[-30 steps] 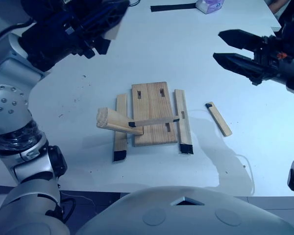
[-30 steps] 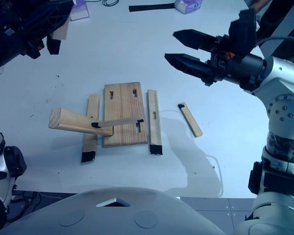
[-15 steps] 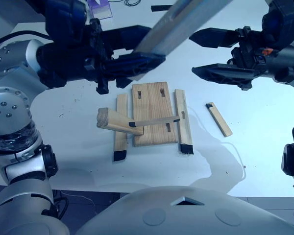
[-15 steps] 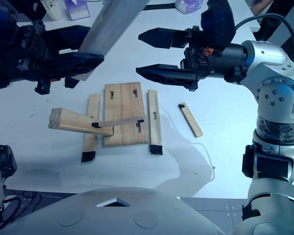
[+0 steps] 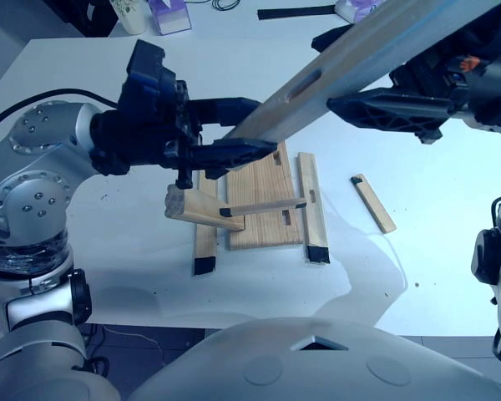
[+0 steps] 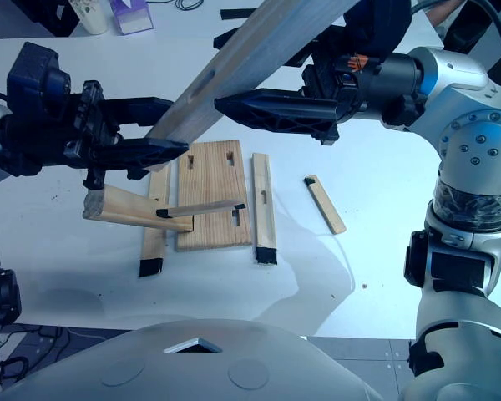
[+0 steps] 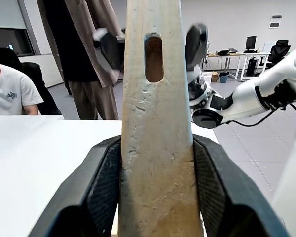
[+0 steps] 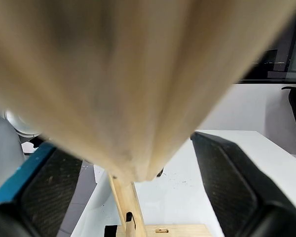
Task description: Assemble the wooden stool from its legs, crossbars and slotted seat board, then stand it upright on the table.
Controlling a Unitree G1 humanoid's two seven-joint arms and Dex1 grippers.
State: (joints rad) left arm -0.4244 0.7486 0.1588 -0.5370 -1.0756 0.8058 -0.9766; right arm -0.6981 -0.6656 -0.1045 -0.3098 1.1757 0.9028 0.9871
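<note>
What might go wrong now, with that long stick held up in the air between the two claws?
The left gripper clamps the leg only at its lower end, so the long overhang might twist or slip. The right gripper stands open around it; closing off-centre may knock it askew. A drop would likely hit the seat board below.

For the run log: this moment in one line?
left gripper shut on leg | right gripper open around it | board on table
</note>
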